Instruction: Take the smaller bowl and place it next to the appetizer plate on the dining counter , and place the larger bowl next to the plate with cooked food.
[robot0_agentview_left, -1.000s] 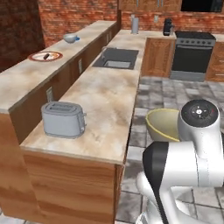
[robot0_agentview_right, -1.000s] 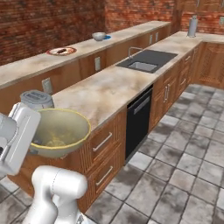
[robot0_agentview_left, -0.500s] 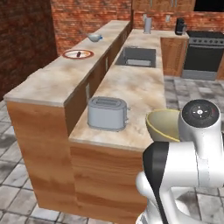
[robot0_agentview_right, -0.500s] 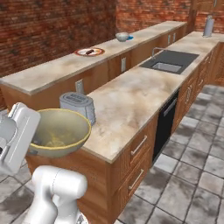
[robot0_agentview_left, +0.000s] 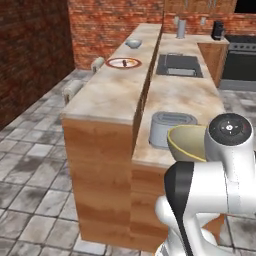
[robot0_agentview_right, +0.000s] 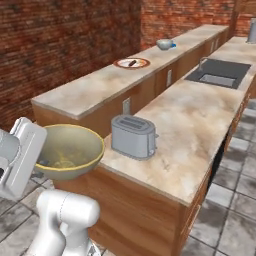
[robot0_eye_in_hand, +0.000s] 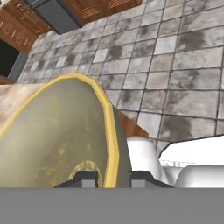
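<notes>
Gripper (robot0_eye_in_hand: 107, 178) pinches the big bowl (robot0_agentview_right: 67, 150) by its rim, carried level; sausage plate (robot0_agentview_right: 132, 63) waits at twelve o'clock.

Two beige marbled stone counters are running side by side toward the brick back wall.

The higher dining counter (robot0_agentview_left: 107, 95) is carrying a red-rimmed white plate with a browned sausage (robot0_agentview_left: 123, 62) mid-length and a small grey-white bowl (robot0_agentview_left: 133, 43) near its far end; the lower kitchen counter (robot0_agentview_right: 200, 115) is carrying a silver toaster (robot0_agentview_right: 132, 136) near its front edge.
</notes>
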